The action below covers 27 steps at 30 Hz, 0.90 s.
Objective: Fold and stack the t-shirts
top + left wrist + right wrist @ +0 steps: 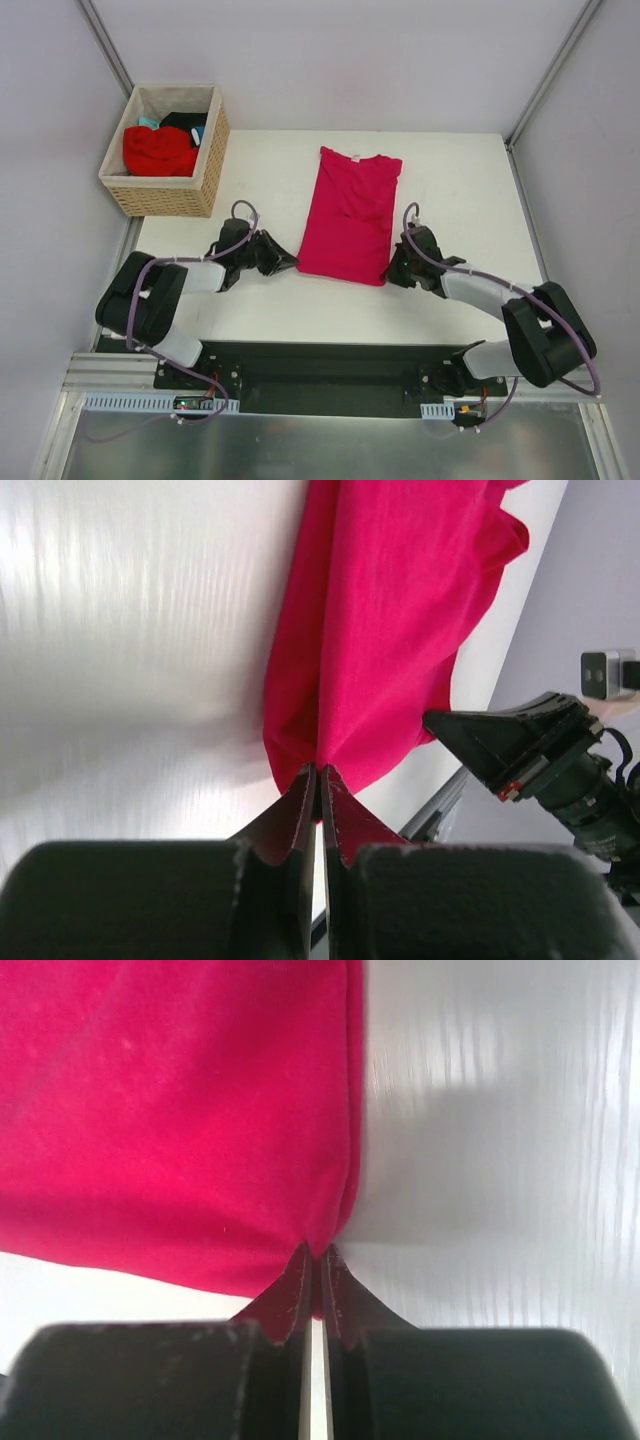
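Top external: crimson t-shirt (350,215), long axis near-to-far; left gripper (288,264) and right gripper (393,272) each clamp a near hem corner.

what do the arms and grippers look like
The left arm and right arm have bulky black joints and pale grey links, each trailed by a purple cable. The left gripper and right gripper are black, with two tapered fingers.
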Motion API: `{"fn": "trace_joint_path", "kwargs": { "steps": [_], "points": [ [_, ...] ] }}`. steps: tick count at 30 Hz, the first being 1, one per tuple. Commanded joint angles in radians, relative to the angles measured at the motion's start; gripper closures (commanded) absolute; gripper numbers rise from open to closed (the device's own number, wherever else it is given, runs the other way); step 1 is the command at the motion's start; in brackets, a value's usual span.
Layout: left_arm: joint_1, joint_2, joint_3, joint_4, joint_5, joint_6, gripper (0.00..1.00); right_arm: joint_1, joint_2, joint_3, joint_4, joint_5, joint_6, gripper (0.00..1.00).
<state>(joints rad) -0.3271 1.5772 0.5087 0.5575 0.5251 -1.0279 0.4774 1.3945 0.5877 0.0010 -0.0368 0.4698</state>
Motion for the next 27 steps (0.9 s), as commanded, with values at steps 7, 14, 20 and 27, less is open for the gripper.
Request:
{"fn": "trace_joint_path", "kwargs": {
  "steps": [7, 14, 20, 27],
  "points": [
    [-0.179, -0.472, -0.206, -0.224, -0.195, -0.001, 1.0, 0.164, -0.368, -0.092, -0.263, 0.193, 0.07, 1.0],
    [-0.247, -0.755, -0.275, -0.433, -0.278, -0.037, 1.0, 0.257, -0.578, -0.06, -0.464, 0.29, 0.118, 0.99],
    [-0.256, -0.807, -0.262, -0.482, -0.316, -0.017, 1.0, 0.329, -0.562, -0.017, -0.477, 0.353, 0.124, 0.99],
    [-0.256, -0.662, -0.159, -0.469, -0.326, 0.037, 1.0, 0.351, -0.513, 0.06, -0.483, 0.38, 0.092, 0.99]
  ]
}}
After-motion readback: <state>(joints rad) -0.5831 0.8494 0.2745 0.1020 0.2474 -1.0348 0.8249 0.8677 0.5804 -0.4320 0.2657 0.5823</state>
